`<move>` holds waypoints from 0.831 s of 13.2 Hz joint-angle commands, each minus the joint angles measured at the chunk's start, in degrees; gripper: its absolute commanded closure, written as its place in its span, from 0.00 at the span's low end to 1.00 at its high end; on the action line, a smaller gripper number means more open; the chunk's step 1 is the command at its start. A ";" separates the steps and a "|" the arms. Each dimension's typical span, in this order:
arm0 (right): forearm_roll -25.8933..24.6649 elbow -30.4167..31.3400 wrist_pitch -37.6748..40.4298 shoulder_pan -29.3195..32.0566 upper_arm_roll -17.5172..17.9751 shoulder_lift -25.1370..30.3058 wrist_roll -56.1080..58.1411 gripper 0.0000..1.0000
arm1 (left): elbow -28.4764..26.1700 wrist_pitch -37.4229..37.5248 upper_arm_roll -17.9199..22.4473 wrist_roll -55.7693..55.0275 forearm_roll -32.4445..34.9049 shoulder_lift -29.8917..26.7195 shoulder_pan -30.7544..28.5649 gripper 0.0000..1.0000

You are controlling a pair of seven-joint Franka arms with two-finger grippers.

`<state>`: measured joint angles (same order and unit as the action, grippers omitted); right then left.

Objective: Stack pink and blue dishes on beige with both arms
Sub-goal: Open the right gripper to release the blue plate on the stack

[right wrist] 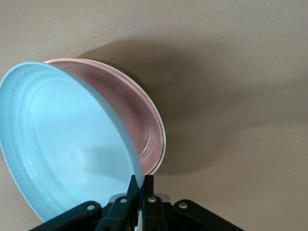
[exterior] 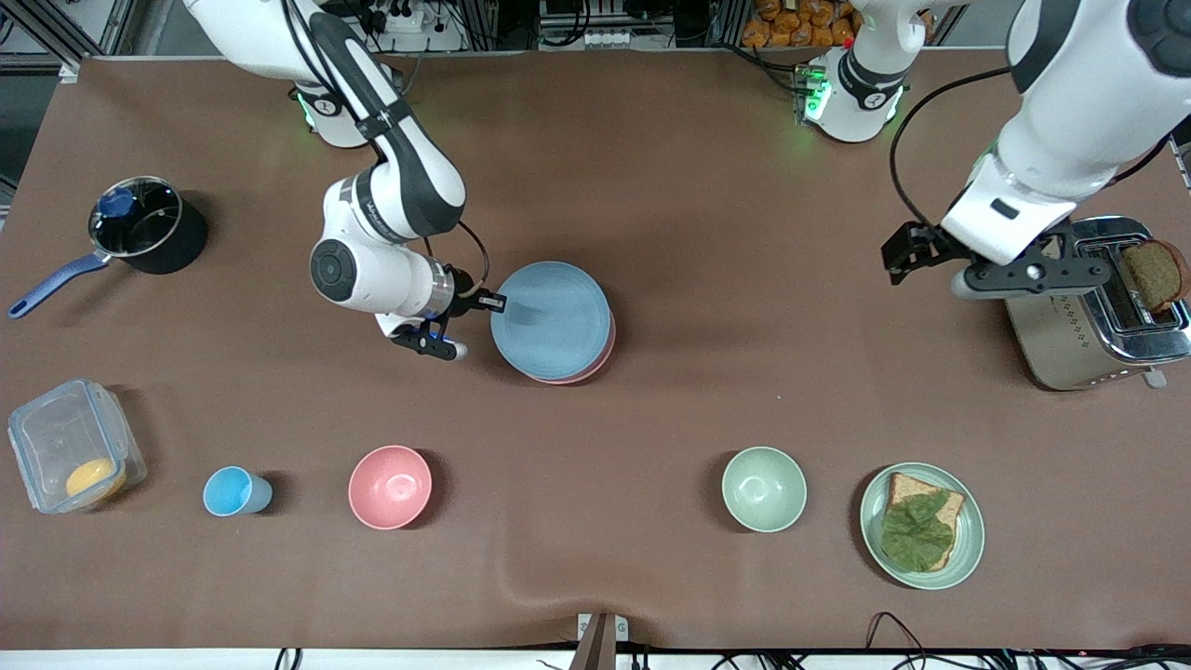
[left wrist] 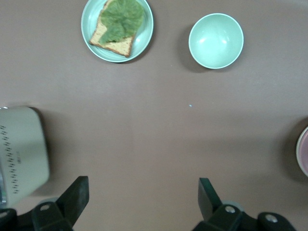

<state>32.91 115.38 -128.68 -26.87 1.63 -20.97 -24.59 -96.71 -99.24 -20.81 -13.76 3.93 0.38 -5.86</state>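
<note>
One blue plate (exterior: 549,318), one pink plate (exterior: 595,358)

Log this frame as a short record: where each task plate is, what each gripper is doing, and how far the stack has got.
blue plate: tilted, rim pinched by the right gripper, over the pink plate
pink plate: lying on the beige plate
beige plate: on the table, only a thin pale edge shows under the pink one
right gripper: shut on the blue plate's rim, beside the stack
left gripper: open, holds nothing, moves above bare table beside the toaster
stack state: pink placed, blue not yet released
</note>
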 commanded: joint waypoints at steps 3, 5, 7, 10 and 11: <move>1.45 3.01 -5.08 -2.48 -0.57 -0.29 -1.07 1.00 | 0.03 2.47 5.94 6.90 -0.76 -3.19 1.64 0.00; 1.45 2.92 -5.87 -2.58 -0.57 -0.82 -1.07 1.00 | 0.12 2.65 7.61 6.82 -3.12 -3.54 1.90 0.00; 2.24 2.83 -7.10 -2.66 -0.57 -1.35 -1.07 1.00 | 0.12 2.91 8.06 6.73 -4.46 -4.16 1.82 0.00; 3.56 2.48 -9.83 -3.71 -0.57 -2.67 -1.07 1.00 | 1.87 5.54 8.41 6.73 -4.55 -4.16 1.81 0.00; 3.56 2.30 -9.22 -3.46 -0.57 -2.67 -1.16 0.62 | 2.31 5.90 8.41 6.73 -4.63 -4.16 1.81 0.00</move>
<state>34.78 117.84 -137.11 -29.24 1.64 -23.40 -25.23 -95.78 -95.41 -13.17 -7.93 0.38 -3.13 -4.55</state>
